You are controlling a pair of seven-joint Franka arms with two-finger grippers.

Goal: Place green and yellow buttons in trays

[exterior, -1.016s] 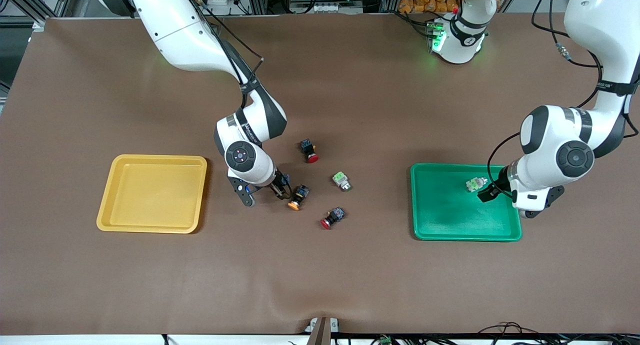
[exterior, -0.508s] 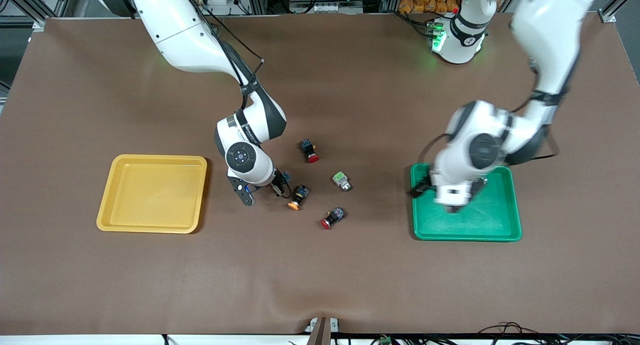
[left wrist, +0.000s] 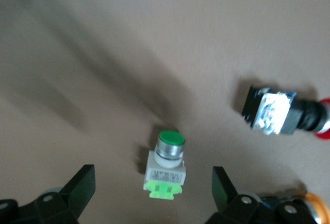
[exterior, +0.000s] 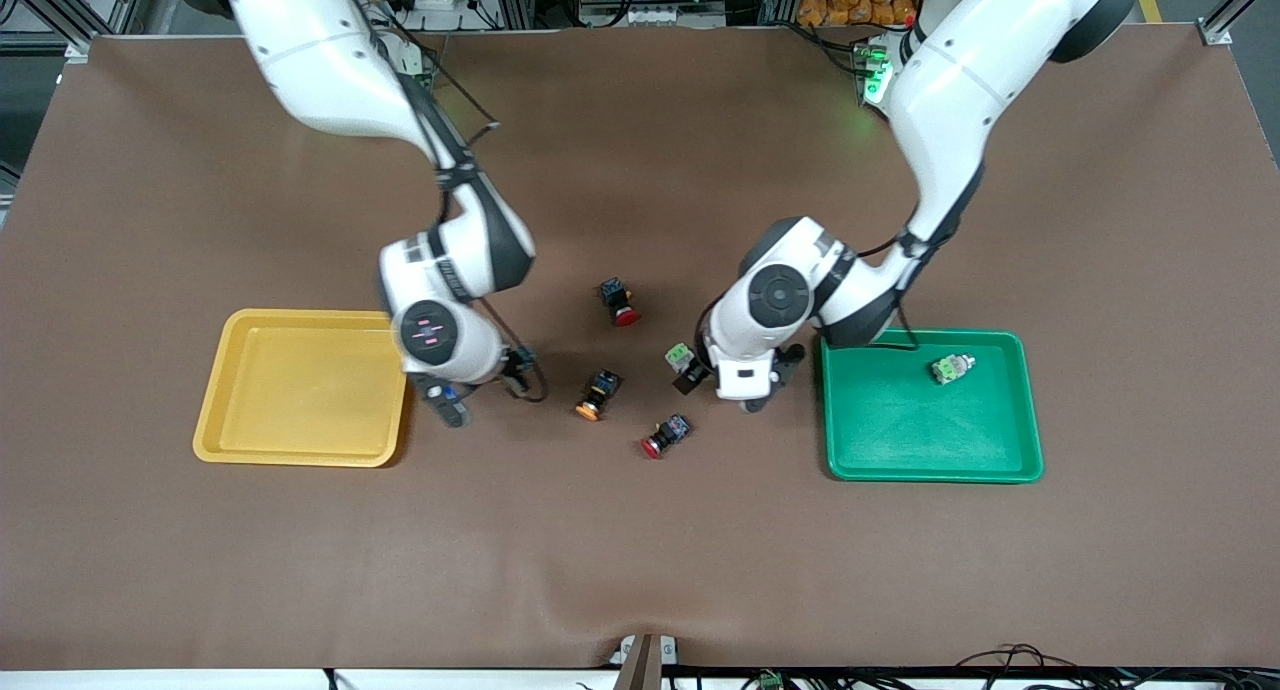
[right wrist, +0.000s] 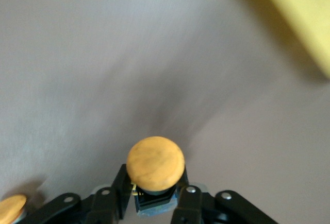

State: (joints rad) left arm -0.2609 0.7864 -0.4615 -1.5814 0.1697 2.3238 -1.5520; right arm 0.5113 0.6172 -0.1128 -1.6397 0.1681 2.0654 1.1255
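The right wrist view shows the right gripper [right wrist: 154, 203] clamped on a yellow button [right wrist: 155, 163] above bare table near the yellow tray [exterior: 300, 387], a grip hidden in the front view. The left gripper [left wrist: 152, 195], fingers apart, straddles a green button [left wrist: 166, 170] whose label is unreadable. Since the earlier frames, the left arm has left the green tray [exterior: 930, 440], where another green button [exterior: 950, 368] lies; a second yellow button [exterior: 596, 395] lies mid-table.

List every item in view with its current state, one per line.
Right gripper: shut on a yellow button, above the table beside the yellow tray.
Left gripper: open, over a green button lying on the table.
Green tray: holds one green button.
Yellow tray: holds nothing.
Second yellow button: on the table.
Two red buttons: on the table.
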